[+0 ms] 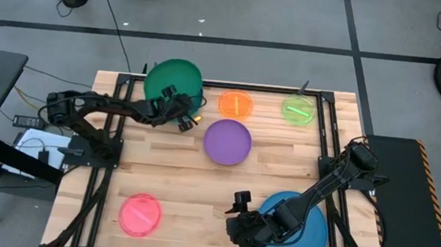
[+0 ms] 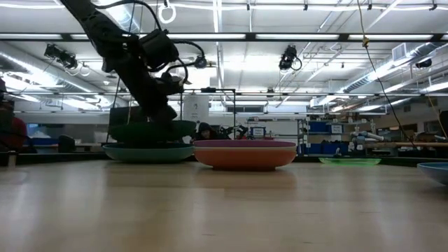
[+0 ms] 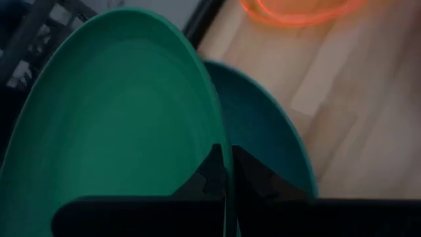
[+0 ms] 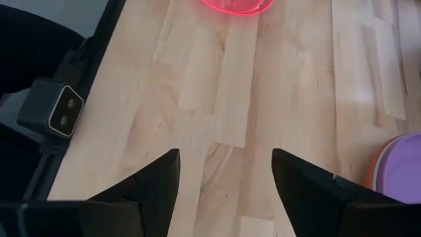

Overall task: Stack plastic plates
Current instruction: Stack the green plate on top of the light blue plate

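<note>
A dark green plate (image 1: 173, 80) hangs at the table's far left, over a teal plate (image 3: 263, 115), with my left gripper (image 3: 229, 172) shut on its rim. In the low view the green plate (image 2: 150, 131) sits just above the teal one (image 2: 148, 152); whether they touch I cannot tell. A purple plate (image 1: 227, 140) lies on a red-orange one (image 2: 245, 159) at mid-table. Small orange (image 1: 236, 103), lime (image 1: 298, 109) and pink (image 1: 140, 214) plates lie apart. My right gripper (image 1: 243, 227) hovers open over bare wood near the front, beside the blue plate (image 1: 307, 237). My left gripper pinches the green plate's rim (image 3: 222, 135) between its two fingers, one finger on the upper face and one on the underside. It comes from the table's left side, slanting down, at the plate's near right edge. The plate is held about level over the teal plate.
A black frame rail (image 1: 327, 126) runs along the table's right side, another (image 1: 119, 122) along its left. Bare wood lies between the purple plate and the pink one. The right arm (image 1: 337, 179) reaches over the blue plate.
</note>
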Robot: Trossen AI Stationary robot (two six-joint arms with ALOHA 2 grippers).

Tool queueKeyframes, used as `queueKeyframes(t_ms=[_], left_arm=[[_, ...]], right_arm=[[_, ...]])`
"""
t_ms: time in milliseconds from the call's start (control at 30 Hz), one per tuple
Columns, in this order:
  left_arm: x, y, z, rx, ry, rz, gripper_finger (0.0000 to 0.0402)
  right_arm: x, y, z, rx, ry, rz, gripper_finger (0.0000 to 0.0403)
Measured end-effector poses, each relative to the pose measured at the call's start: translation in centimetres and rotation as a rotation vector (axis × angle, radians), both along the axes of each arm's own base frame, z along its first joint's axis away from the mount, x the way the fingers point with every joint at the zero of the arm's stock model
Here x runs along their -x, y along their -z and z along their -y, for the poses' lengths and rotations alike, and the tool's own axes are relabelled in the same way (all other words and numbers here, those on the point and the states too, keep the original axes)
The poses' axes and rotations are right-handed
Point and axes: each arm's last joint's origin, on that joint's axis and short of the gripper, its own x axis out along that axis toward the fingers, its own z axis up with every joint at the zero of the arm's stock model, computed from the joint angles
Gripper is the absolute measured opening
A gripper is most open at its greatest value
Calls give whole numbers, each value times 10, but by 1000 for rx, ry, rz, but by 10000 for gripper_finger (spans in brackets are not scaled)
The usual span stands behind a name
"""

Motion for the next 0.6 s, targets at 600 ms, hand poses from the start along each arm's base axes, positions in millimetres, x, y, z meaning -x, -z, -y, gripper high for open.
queueKeyframes(t_ms=[600], left_arm=[[7,34,51,76,11,-82,15]], right_arm=[[1,0,-1,-7,0,-1,249]])
